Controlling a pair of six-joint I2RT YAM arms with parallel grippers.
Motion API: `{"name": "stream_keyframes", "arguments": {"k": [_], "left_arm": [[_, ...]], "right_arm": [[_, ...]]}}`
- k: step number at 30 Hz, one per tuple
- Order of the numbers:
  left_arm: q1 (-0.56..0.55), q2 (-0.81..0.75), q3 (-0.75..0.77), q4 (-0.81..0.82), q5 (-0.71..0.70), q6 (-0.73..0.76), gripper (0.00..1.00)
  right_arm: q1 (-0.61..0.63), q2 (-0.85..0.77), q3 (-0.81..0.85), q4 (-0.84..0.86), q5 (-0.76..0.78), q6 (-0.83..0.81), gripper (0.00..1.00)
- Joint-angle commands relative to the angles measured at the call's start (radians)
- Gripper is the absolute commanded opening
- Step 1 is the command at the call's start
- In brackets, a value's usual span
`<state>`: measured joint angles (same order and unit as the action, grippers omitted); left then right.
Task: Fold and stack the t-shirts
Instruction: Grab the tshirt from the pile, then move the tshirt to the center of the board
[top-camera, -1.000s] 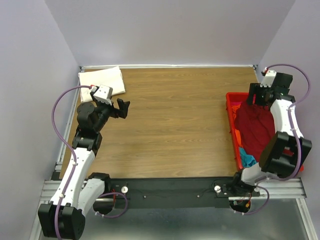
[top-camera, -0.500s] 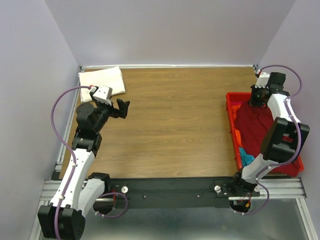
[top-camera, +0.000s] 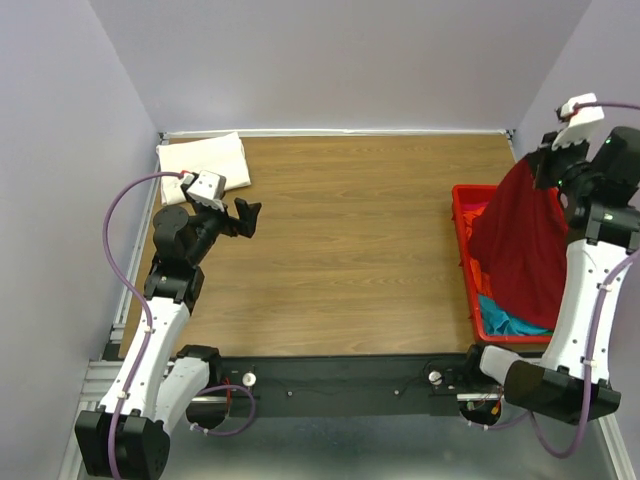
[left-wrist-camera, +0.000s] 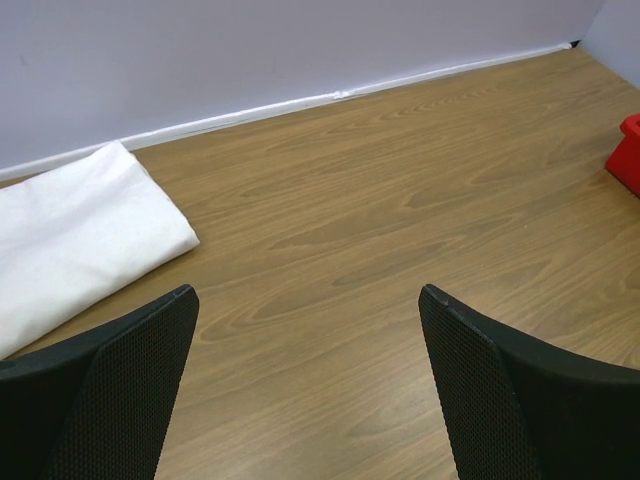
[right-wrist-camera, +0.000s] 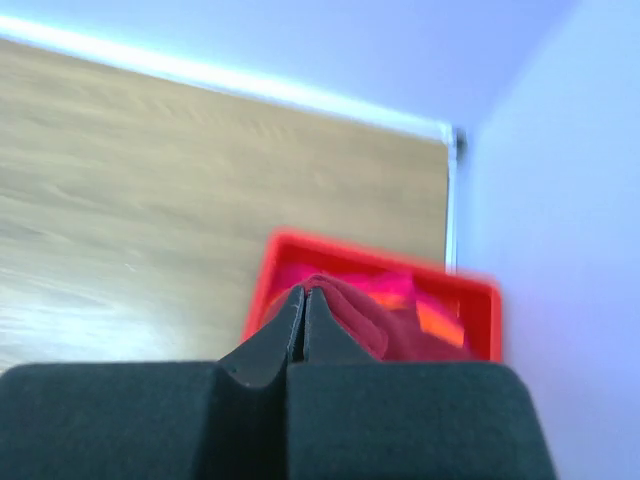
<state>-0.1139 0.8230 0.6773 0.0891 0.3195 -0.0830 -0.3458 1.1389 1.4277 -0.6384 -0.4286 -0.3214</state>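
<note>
My right gripper (top-camera: 547, 166) is raised high above the red bin (top-camera: 462, 193), shut on the top of a dark red t-shirt (top-camera: 522, 245) that hangs down from it into the bin. In the right wrist view the jaws (right-wrist-camera: 304, 292) are pressed together, with the dark red t-shirt (right-wrist-camera: 362, 318) bunched just behind them. A teal t-shirt (top-camera: 505, 320) and an orange one (top-camera: 470, 274) lie in the bin. A folded white t-shirt (top-camera: 205, 160) (left-wrist-camera: 75, 240) lies at the far left corner. My left gripper (top-camera: 245, 214) (left-wrist-camera: 308, 296) hovers open over bare wood near it, holding nothing.
The red bin (right-wrist-camera: 285, 248) stands along the table's right edge, close to the right wall, with magenta cloth (right-wrist-camera: 400, 288) inside. Purple walls close the table on three sides. Bare wood stretches between the white t-shirt and the bin.
The right gripper shut on the dark red t-shirt in the bin and rose, lifting the shirt so it hangs. The left arm stayed where it was.
</note>
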Motion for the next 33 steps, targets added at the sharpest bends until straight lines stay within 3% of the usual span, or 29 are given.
{"name": "stream_keyframes", "arguments": {"k": [1, 7, 9, 10, 12, 13, 16, 19, 20, 21, 23, 24, 26, 28, 31, 33], "left_arm": [[-0.010, -0.021, -0.008, 0.041, 0.039, 0.002, 0.98], [-0.010, -0.050, -0.015, 0.047, 0.030, 0.020, 0.98], [-0.010, -0.061, -0.018, 0.047, 0.023, 0.031, 0.98], [-0.010, -0.067, -0.016, 0.049, 0.018, 0.034, 0.98], [-0.010, -0.085, -0.019, 0.052, 0.007, 0.045, 0.98], [-0.009, -0.093, -0.021, 0.052, -0.011, 0.048, 0.98], [-0.010, -0.140, -0.036, 0.069, -0.060, 0.055, 0.98], [-0.010, -0.186, -0.048, 0.081, -0.098, 0.057, 0.98], [-0.010, -0.218, -0.054, 0.089, -0.115, 0.057, 0.98], [-0.010, -0.219, -0.055, 0.089, -0.115, 0.057, 0.98], [-0.010, -0.238, -0.064, 0.098, -0.134, 0.058, 0.98], [-0.010, -0.243, -0.070, 0.101, -0.138, 0.060, 0.98], [-0.010, -0.240, -0.068, 0.104, -0.137, 0.060, 0.98], [-0.010, -0.229, -0.065, 0.101, -0.117, 0.060, 0.98], [-0.010, -0.217, -0.061, 0.089, -0.099, 0.061, 0.98], [-0.010, -0.216, -0.061, 0.090, -0.093, 0.063, 0.98]], "right_arm": [[0.005, 0.033, 0.208, -0.092, -0.240, -0.008, 0.00], [0.005, 0.247, 0.770, -0.074, -0.521, 0.181, 0.00], [0.005, 0.324, 0.903, 0.012, -0.600, 0.311, 0.00], [0.005, 0.340, 0.975, 0.169, -0.669, 0.491, 0.01], [0.005, 0.354, 0.990, 0.372, -0.706, 0.676, 0.01], [0.005, 0.358, 0.987, 0.570, -0.720, 0.841, 0.01], [0.005, 0.355, 0.975, 0.814, -0.707, 1.057, 0.01], [0.008, 0.317, 0.825, 0.989, -0.713, 1.208, 0.01], [0.031, 0.259, 0.624, 1.029, -0.726, 1.223, 0.01], [0.056, 0.259, 0.622, 1.030, -0.726, 1.223, 0.01], [0.176, 0.207, 0.446, 0.873, -0.740, 1.039, 0.01], [0.224, 0.194, 0.389, 0.589, -0.708, 0.770, 0.01], [0.328, 0.177, 0.263, 0.377, -0.659, 0.546, 0.01], [0.465, 0.185, 0.006, 0.178, -0.552, 0.260, 0.04], [0.588, 0.219, -0.276, 0.089, -0.391, -0.018, 0.13], [0.600, 0.232, -0.332, 0.086, -0.360, -0.060, 0.20]]}}
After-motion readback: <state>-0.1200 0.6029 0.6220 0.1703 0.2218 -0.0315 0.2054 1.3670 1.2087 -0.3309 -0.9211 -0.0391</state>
